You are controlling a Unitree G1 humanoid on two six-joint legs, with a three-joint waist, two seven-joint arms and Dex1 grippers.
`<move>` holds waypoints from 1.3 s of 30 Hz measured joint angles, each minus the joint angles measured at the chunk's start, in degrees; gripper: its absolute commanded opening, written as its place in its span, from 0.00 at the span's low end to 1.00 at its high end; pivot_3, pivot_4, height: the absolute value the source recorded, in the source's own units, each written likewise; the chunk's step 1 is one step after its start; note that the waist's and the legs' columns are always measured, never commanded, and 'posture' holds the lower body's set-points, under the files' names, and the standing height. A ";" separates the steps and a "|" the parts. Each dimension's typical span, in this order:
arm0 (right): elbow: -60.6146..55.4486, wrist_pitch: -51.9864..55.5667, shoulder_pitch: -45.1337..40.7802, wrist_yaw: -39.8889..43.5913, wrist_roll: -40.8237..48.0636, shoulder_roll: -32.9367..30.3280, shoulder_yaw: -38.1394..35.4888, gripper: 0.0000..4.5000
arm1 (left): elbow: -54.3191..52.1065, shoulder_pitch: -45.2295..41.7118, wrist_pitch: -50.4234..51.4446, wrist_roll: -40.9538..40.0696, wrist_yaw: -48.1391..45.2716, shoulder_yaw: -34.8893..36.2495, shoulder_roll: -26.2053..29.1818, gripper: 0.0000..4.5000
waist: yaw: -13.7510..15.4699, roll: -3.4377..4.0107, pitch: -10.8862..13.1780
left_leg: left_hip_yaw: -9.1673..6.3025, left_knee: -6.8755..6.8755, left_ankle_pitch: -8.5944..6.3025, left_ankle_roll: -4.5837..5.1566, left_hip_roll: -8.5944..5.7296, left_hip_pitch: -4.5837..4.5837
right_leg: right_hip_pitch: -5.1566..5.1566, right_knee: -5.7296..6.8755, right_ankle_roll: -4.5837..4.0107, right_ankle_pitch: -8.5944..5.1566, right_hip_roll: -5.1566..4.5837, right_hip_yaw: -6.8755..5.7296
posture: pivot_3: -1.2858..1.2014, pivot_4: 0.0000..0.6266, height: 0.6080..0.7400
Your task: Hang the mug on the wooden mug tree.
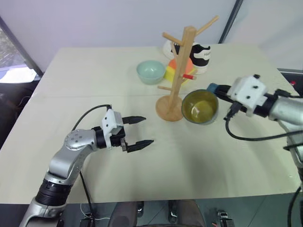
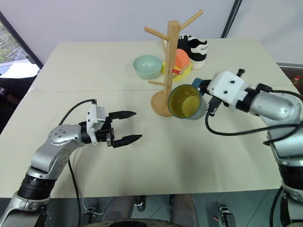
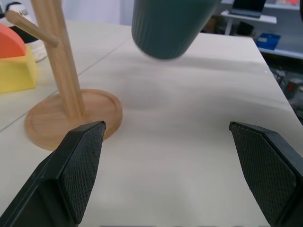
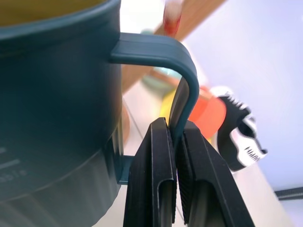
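**Site Assessment: Robot Test Room, Not a Household Kitchen**

You are working in a lab or office-type test room. The pale cream surface (image 1: 142, 156) stands alone against plain white wall panels (image 1: 118, 21), with a dark upright post (image 1: 231, 21) between them. Loose black cabling (image 1: 255, 137) trails off the arm. The left wrist view shows a white desk (image 3: 248, 16) carrying a laptop (image 3: 250, 5), and a blue box (image 3: 268, 40) below it. At the far left, a window (image 1: 12, 54) admits daylight.
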 measured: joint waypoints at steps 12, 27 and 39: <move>5.43 -0.77 -14.84 4.36 -4.84 1.80 7.15 0.01 | -3.09 0.19 1.06 -0.86 4.27 1.95 -1.40 1.00 | 0.06 0.00 0.01 | 0.02 0.29 -0.09 -0.12 0.00 -0.07 | 0.03 0.01 0.21 0.16 -0.02 0.01 | 0.52 0.24 0.94; 9.92 -0.74 -18.69 5.00 -10.74 6.26 10.84 0.01 | -4.20 0.53 1.07 -1.25 5.27 2.16 -1.31 1.00 | 0.05 0.00 0.01 | 0.10 0.27 -0.06 -0.07 0.01 -0.06 | -0.02 0.08 0.23 0.20 0.02 0.01 | 0.52 0.24 0.94; 10.49 -1.19 -19.52 4.93 -11.72 6.22 9.66 0.75 | -4.22 0.60 1.07 -1.28 5.41 2.17 -1.20 1.00 | 0.00 0.00 0.01 | 0.14 0.28 -0.06 -0.07 0.02 -0.06 | -0.03 0.09 0.26 0.22 0.04 0.00 | 0.52 0.24 0.94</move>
